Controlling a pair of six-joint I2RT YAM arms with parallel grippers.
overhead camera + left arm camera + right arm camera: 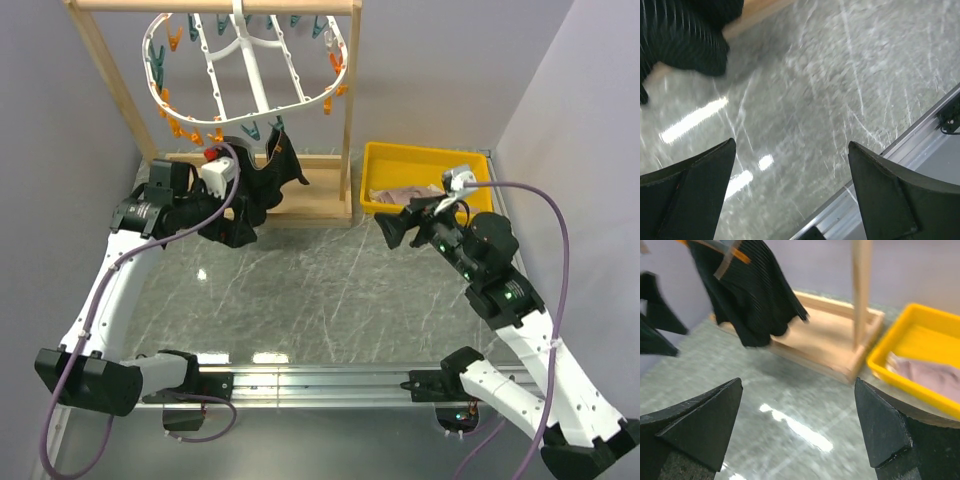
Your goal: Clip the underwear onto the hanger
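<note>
The underwear (272, 170) hangs from the near rim of the hanger (255, 70). Its top edge is caught at what look like two teal pegs (252, 131), and the legs dangle just above the base of the frame (350, 110). From the right wrist view the cloth drapes free, with peg arms crossing its upper edge, so I judge the clipping done or nearly so. How firmly each peg bites is too blurred to tell.

The left gripper (232, 228) sits just below and in front of the cloth. Its jaws are spread wide with nothing between them and only bare table (300, 290) under them. That suits an arm that no longer needs to carry the cloth's weight.

The right gripper (395, 228) is well apart to the right, near the tray (385, 150), and faces the underwear. Its jaws are also wide and empty.

The tray holds a pinkish cloth (400, 193), untouched and no part of this job.
</note>
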